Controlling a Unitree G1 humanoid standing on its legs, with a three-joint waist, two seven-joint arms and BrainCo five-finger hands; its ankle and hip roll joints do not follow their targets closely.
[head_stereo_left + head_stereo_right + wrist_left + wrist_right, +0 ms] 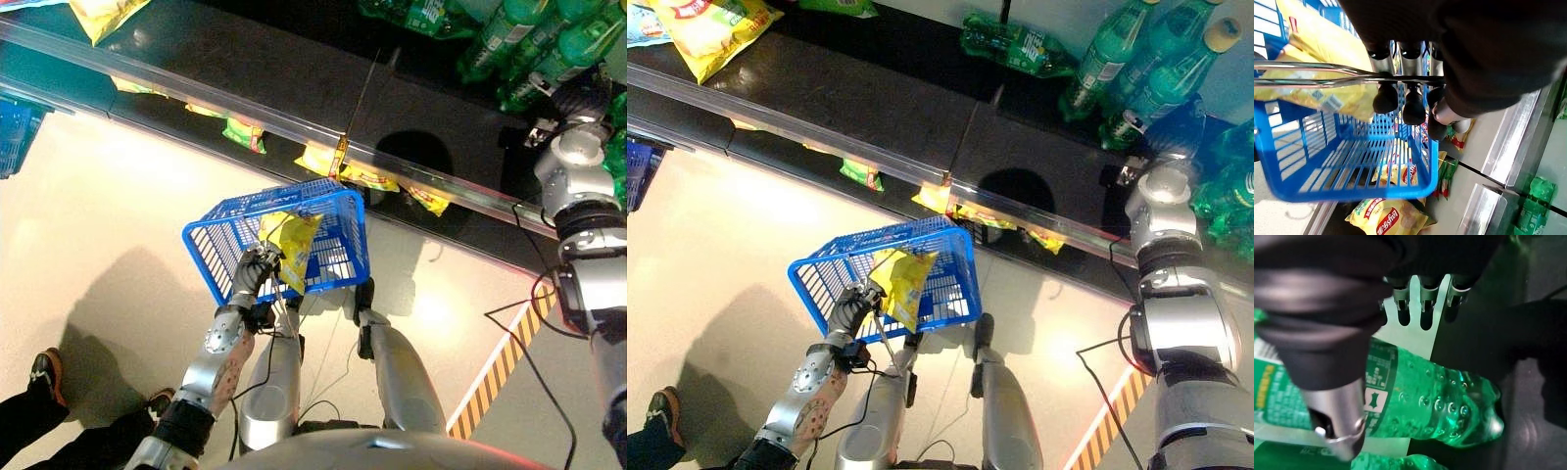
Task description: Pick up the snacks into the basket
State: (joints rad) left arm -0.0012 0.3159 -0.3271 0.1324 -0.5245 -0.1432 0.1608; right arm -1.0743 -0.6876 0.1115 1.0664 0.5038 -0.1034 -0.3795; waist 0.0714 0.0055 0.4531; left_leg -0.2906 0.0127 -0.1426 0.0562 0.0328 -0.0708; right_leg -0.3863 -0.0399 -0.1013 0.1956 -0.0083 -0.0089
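My left hand (257, 271) curls around the blue basket's (333, 208) wire handle; a yellow snack bag (292, 247) lies inside. My right hand (1422, 289), fingers straight, reaches in beside a green bottle (1435, 406) on the shelf (245, 64).

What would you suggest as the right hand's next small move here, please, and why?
Probably closing the right hand around the green bottle standing between its thumb and fingers on the dark shelf: its fingers look straight and open beside the bottle. The left hand already holds the blue basket by its wire handle, one yellow snack bag inside.
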